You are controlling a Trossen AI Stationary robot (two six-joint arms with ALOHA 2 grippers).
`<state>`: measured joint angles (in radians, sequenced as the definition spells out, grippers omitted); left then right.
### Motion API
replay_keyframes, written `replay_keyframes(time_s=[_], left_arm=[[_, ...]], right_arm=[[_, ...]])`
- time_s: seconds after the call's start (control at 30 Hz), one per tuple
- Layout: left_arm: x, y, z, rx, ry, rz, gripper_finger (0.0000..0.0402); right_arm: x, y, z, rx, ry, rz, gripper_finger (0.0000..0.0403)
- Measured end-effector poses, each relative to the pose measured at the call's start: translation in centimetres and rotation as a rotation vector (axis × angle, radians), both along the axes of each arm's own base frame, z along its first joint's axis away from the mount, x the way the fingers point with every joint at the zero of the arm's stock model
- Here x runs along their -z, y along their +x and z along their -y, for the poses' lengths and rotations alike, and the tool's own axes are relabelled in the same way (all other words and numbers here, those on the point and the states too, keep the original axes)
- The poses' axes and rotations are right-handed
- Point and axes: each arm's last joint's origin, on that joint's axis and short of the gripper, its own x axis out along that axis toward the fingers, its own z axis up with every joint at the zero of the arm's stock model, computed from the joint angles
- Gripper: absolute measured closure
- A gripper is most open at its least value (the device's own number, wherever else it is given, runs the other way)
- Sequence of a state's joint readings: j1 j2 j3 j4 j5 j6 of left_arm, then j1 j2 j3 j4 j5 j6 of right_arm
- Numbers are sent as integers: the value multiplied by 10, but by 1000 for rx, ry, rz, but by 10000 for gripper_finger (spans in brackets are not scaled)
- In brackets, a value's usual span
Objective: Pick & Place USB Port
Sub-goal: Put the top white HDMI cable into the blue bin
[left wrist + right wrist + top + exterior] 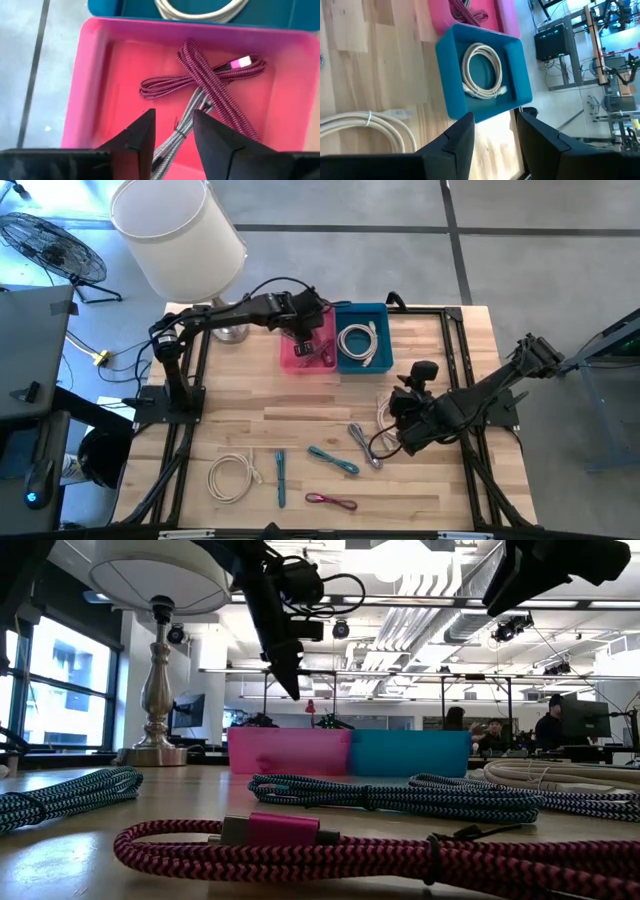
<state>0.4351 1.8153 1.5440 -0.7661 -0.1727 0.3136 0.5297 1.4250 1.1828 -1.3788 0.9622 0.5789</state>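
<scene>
My left gripper (173,117) (303,340) hangs open over the pink bin (325,368) (95,75), fingers pointing down. Two magenta braided USB cables (210,85) and a grey braided one (180,132) lie in the bin; the grey one shows in the gap between my fingers, lying on the bin floor. My right gripper (494,117) (400,408) is open above the table's right middle, facing the blue bin (452,80) (362,310), which holds a coiled white cable (481,70).
Loose cables lie on the near half of the table: a white coil (232,477), a blue one (280,477), a teal one (333,460), a magenta one (330,501) (300,840), a grey one (365,445), a white one (365,122). A lamp (180,225) stands at the far left corner.
</scene>
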Motion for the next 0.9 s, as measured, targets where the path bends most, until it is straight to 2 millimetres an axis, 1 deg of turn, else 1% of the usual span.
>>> replay_keyframes(time_s=[0.1, 0.2, 0.27, 0.37, 0.5, 0.6, 0.67, 0.73, 0.8, 0.9], left_arm=[[0, -1, 0, 15, 31, -23, 265], [-8, -1, 3, 57, 52, -28, 265], [-21, -1, 11, 93, 38, -20, 265], [-49, 1, 32, 174, 48, -4, 264], [-89, -1, 76, 299, 29, -5, 264], [-119, -9, 117, 401, 35, -35, 264], [-134, -15, 145, 455, 50, -48, 264], [-145, -21, 171, 483, 83, -50, 264], [-152, -26, 192, 498, 146, -45, 264], [-155, -31, 219, 515, 247, -51, 264]], right_arm=[[-1, 0, 0, -1, -25, 18, 261], [-1, 1, 0, 11, -26, 41, 261], [-1, 0, 0, 12, -18, 35, 261], [-1, -1, 1, 12, -7, 14, 261], [-5, -9, 3, 20, 96, -37, 261], [-10, -18, 4, 21, 251, -85, 261], [-13, -24, 4, 10, 373, -135, 261], [-16, -29, 2, -4, 520, -184, 261], [-18, -31, 0, -24, 635, -193, 261], [-20, -28, -5, -69, 722, -176, 261]])
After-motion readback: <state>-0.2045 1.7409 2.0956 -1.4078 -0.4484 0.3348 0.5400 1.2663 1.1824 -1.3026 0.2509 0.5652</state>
